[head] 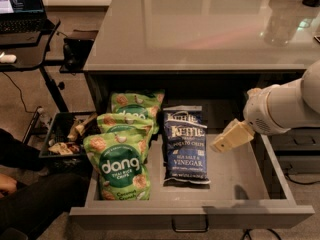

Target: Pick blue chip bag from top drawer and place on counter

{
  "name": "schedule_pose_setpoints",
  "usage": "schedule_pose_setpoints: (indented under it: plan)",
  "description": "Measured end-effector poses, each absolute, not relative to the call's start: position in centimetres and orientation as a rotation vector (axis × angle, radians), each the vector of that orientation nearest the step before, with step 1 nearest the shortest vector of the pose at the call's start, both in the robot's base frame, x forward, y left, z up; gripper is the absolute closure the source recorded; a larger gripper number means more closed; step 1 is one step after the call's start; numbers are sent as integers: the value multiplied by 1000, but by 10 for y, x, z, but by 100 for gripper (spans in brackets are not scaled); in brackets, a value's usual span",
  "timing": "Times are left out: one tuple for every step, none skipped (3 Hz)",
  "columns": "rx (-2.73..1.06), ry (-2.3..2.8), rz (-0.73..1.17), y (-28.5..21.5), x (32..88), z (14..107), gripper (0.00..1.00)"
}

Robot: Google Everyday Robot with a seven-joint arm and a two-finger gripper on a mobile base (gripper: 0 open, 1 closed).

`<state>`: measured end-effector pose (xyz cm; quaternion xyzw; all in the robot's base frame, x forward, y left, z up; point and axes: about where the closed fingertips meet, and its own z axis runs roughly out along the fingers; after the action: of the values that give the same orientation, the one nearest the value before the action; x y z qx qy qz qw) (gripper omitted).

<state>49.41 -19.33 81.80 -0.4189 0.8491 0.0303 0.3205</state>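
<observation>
Nothing of the task proper was done yet, by my reading. Nearest, the top drawer [250, 216] stood pulled out, its pull handle [190, 225] at the front. Inside lay green dang bags [119, 166] on the left and, just beside them, the blue chip bag [185, 151] flat on the drawer floor, with a second Kettle bag [182, 115] tucked behind it. The hand [231, 138] hovered over the drawer just right of that bag, apart from it. Whether it was released or clenched I could not tell. Beyond, the bench [200, 29] bore no chip bag — grasp, lift and placing all remained.
</observation>
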Motion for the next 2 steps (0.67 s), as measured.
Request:
schedule_pose_setpoints:
  plan:
    - [-1097,2227,76,-193,495,819,0]
    - [-1096,2237,89,-187,496,800,0]
